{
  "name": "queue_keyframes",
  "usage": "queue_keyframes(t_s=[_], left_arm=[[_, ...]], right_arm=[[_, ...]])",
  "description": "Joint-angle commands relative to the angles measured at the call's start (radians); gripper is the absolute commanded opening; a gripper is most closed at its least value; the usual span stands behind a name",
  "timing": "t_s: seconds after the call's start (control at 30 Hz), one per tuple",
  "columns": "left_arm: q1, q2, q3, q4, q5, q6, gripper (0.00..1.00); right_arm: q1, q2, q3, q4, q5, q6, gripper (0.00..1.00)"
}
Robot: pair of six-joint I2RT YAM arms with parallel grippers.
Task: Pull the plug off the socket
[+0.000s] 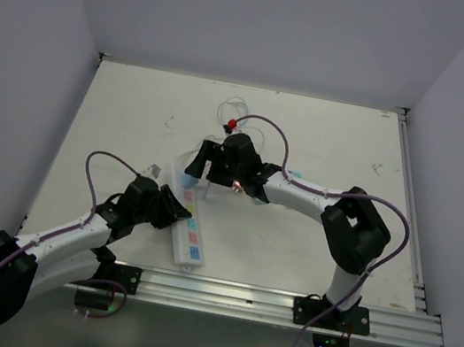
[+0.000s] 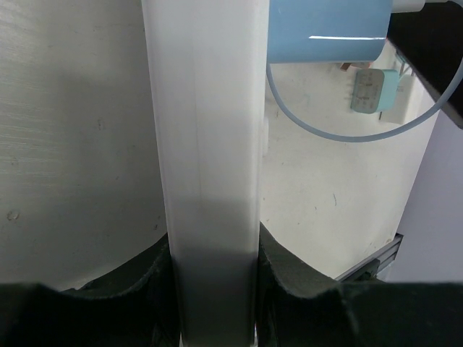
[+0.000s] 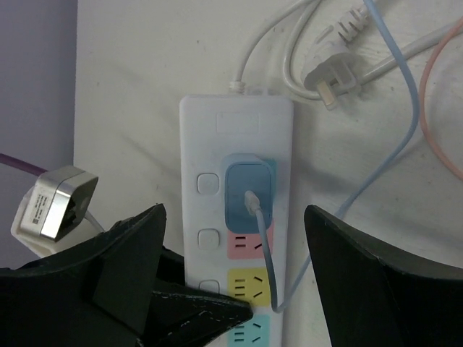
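The socket is a long white power strip lying diagonally between the arms. A blue plug sits in its far end outlet, and a thin pale-blue cable runs from it. My left gripper is shut on the strip's sides, and in the left wrist view the socket fills the gap between the black pads. The plug shows there at the top. My right gripper hangs open over the plug, one finger on each side and neither touching it.
A loose white plug with its cord lies past the strip's far end, beside a pink cable. A small white and metal block left of the strip is part of my left arm. White walls close in the table; a metal rail runs along its near edge.
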Motion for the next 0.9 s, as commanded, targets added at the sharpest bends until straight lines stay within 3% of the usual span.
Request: queue_keyframes(t_s=[0.0, 0.2, 0.33, 0.4, 0.5, 0.6, 0.73, 0.87], left_arm=[[0.001, 0.002, -0.007, -0.064, -0.014, 0.08, 0.0], [0.001, 0.012, -0.006, -0.051, -0.003, 0.082, 0.0], [0.001, 0.012, -0.001, -0.05, -0.005, 0.085, 0.01], [0.001, 0.009, -0.001, -0.044, -0.006, 0.086, 0.11], [0.001, -0.001, -0.001, -0.034, -0.002, 0.082, 0.24], [0.001, -0.007, 0.008, -0.025, -0.005, 0.077, 0.39], [0.002, 0.01, 0.034, -0.019, -0.008, 0.076, 0.55], [0.002, 0.041, 0.076, -0.005, -0.017, 0.073, 0.59]], right_arm=[[0.016, 0.04, 0.074, -0.019, -0.041, 0.033, 0.81], [0.024, 0.104, 0.077, 0.03, -0.093, 0.069, 0.67], [0.027, 0.124, 0.071, 0.051, -0.113, 0.076, 0.49], [0.027, 0.123, 0.056, 0.061, -0.116, 0.076, 0.4], [0.027, 0.115, 0.031, 0.076, -0.117, 0.076, 0.13], [0.026, 0.097, 0.002, 0.091, -0.123, 0.076, 0.0], [0.032, 0.075, -0.039, 0.117, -0.133, 0.076, 0.0], [0.047, 0.052, -0.062, 0.131, -0.136, 0.076, 0.0]])
